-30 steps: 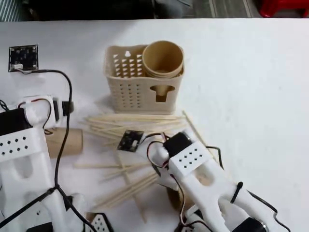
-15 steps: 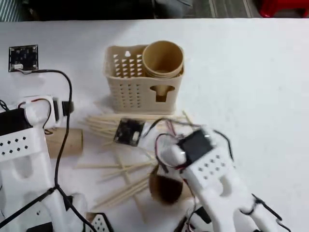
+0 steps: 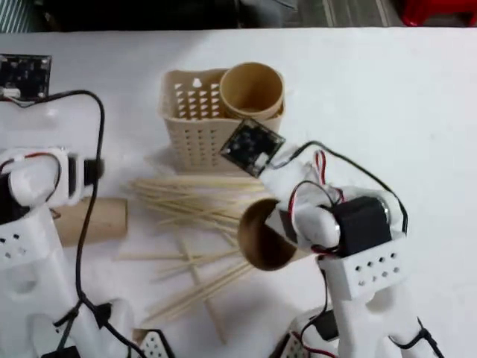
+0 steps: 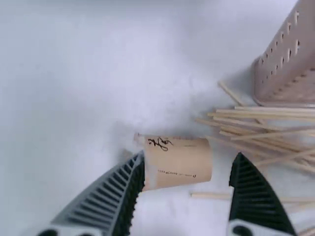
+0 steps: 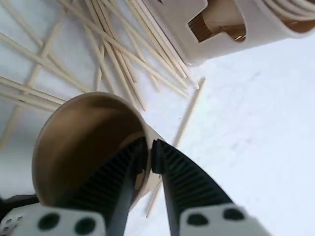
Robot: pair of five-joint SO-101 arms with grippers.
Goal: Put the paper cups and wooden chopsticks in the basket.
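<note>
The right gripper has come up off the table within the last second and swung toward the basket. It carries the held cup, 1 jaw inside the rim and 1 outside, pinched tight on the wall. That cup now hangs just in front of the basket's near right corner, above the chopsticks, with its mouth turned upward and outward. My reading is that the pick is done and only the lift over the rim and the release remain for this cup. The left gripper has shifted slightly. It sits with its jaws spread wide on either side of the lying cup, which rests on its side in front of the basket and well off to its left, not yet grasped.

Counted:
- 1 basket.
- 1 held cup and 1 lying cup.
- The stacked cups in the basket's right half show at least 2 rims.
- The chopsticks are well over 10, strewn in front of the basket and too overlapped for an exact count.
</note>
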